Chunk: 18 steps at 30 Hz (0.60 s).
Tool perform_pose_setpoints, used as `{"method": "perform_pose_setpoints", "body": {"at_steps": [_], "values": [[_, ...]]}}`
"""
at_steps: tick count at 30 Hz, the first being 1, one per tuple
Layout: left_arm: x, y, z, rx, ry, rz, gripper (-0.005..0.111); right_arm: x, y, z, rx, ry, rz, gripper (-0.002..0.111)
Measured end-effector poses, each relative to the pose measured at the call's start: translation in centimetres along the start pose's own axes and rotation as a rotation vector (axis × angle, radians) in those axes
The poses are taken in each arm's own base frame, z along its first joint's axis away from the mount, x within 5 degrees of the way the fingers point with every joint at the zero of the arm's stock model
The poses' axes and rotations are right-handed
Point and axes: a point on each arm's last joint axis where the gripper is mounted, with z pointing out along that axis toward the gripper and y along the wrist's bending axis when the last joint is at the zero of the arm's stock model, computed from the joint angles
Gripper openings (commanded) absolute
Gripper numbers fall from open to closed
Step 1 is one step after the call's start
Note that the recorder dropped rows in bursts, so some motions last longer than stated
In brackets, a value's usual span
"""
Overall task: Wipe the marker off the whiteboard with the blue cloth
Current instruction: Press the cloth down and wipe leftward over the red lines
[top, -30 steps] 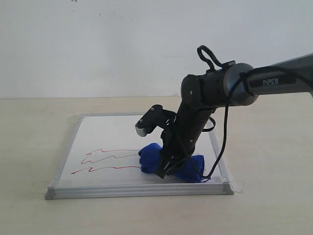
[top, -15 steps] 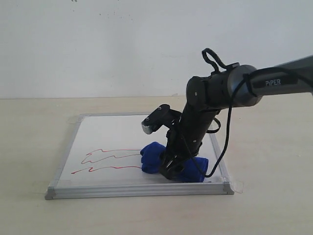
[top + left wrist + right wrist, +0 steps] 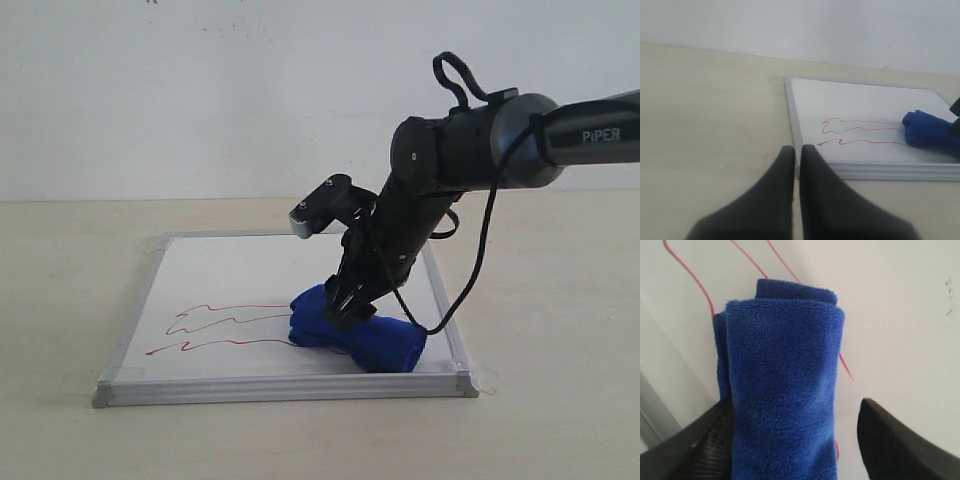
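Observation:
The whiteboard lies flat on the table with two red wavy marker lines across its left half. The blue cloth lies rolled on the board's near right part, at the lines' right ends. My right gripper hangs over the cloth's top. In the right wrist view the gripper stands open astride the cloth: one finger is against it and the other is apart from it. The left gripper is shut and empty, just off the board's near left corner.
Bare beige table surrounds the board, with a white wall behind. A black cable loops down from the right arm beside the board's right edge. Clear tape tabs hold the corners.
The right gripper has risen from pressing on the cloth and moved slightly right. The cloth still lies on the board. The red lines look unchanged.

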Motion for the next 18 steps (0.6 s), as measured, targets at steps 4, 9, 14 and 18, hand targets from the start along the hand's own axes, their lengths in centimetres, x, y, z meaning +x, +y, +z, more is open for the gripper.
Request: {"method": "perform_pose_setpoints", "body": {"at_steps": [4,9,14,18], "values": [[0.0,0.0,0.0,0.000,0.000,0.000,0.004,0.4,0.0,1.3,-0.011,0.018,0.011,0.066],[0.0,0.0,0.0,0.000,0.000,0.000,0.004,0.7,0.0,2.4,-0.021,0.027,0.027,0.066],[0.0,0.0,0.0,0.000,0.000,0.000,0.004,0.7,0.0,2.6,-0.021,0.024,0.031,0.047],[0.0,0.0,0.0,0.000,0.000,0.000,0.004,0.7,0.0,2.6,-0.024,0.023,0.035,0.032]]}}
